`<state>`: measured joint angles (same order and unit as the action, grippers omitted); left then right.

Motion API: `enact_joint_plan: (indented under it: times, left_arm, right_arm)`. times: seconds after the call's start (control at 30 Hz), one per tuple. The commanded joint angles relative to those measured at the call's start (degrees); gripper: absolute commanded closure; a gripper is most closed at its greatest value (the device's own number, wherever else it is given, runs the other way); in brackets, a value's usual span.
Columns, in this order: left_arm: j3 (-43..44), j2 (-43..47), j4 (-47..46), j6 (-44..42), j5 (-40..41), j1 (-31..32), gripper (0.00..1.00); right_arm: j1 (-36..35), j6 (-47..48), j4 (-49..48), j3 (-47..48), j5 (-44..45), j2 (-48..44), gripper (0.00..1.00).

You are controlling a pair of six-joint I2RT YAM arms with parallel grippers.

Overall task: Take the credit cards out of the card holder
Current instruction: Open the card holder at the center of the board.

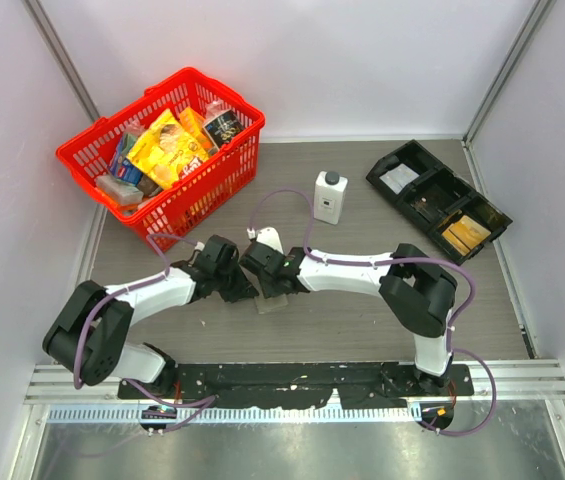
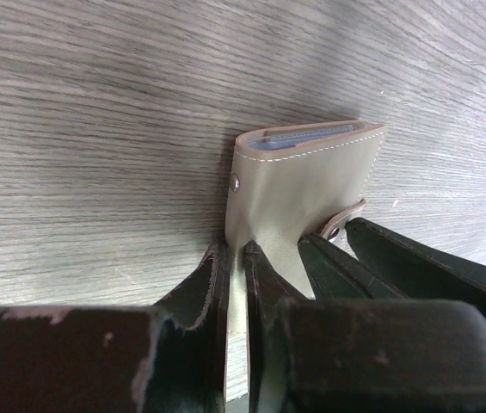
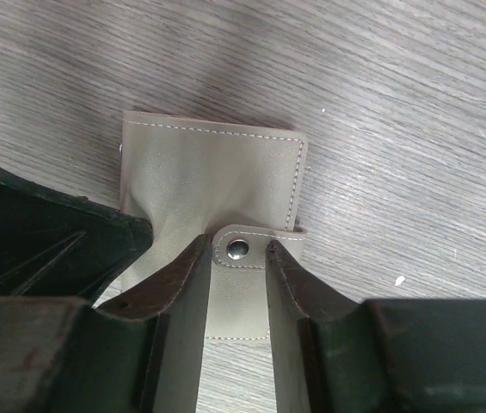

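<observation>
The holder [image 2: 303,185] lies mid-frame, long axis running up-frame from the left gripper [image 2: 236,254], which is clamped on its left edge, with cards [image 2: 307,136] showing at its upper mouth, while the right gripper [image 3: 238,243], fingers apart, straddles its tab [image 3: 241,280].

Only thin edges of the credit cards [image 2: 307,136] show; the card holder [image 2: 304,185] hides the rest

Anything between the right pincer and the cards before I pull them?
Yes. The card holder is folded shut over the credit cards; only their edges show. Its snap strap lies inside the open right pincer. The left pincer clamps the holder's edge.
</observation>
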<state>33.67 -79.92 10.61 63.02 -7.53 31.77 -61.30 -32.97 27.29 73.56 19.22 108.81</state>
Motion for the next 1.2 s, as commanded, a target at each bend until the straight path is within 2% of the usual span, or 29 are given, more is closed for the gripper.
enact_joint_plan:
  times: [0.0, 0.27, 0.57, 0.73, 0.83, 0.97, 1.17]
  left_arm:
    - [-1.5, 1.08, 2.75, 0.35, 2.26, 0.14, 0.94]
    - [-1.15, 2.05, 4.68, 0.26, 3.22, 0.14, 0.94]
    - [-0.98, 2.84, 5.74, -0.27, 3.75, 0.14, 0.95]
    - [1.74, 3.63, 7.4, -3.51, 4.8, 0.14, 0.91]
    - [4.03, 4.16, 8.81, -6.94, 5.94, 0.22, 0.83]
    - [7.28, 6.09, 12.84, -11.16, 10.6, 1.54, 0.67]
    - [11.85, 8.64, 17.77, -15.73, 16.13, 7.33, 0.31]
  right_arm:
    - [0.13, -1.39, 3.03, -1.66, 4.5, 0.08, 0.68]
    - [1.44, -1.22, 3.47, -2.46, 5.39, -1.32, 0.98]
    - [4.25, -0.87, 2.42, -5.09, 3.81, -3.6, 0.99]
    - [6.89, -2.53, -4.15, -11.32, -1.29, -7.91, 0.99]
    - [8.47, -3.59, -8.03, -15.45, -4.97, -10.28, 0.99]
    - [10.05, -5.26, -13.39, -19.93, -8.58, -12.4, 0.98]
    - [11.02, -7.54, -17.53, -23.54, -9.73, -15.03, 0.88]
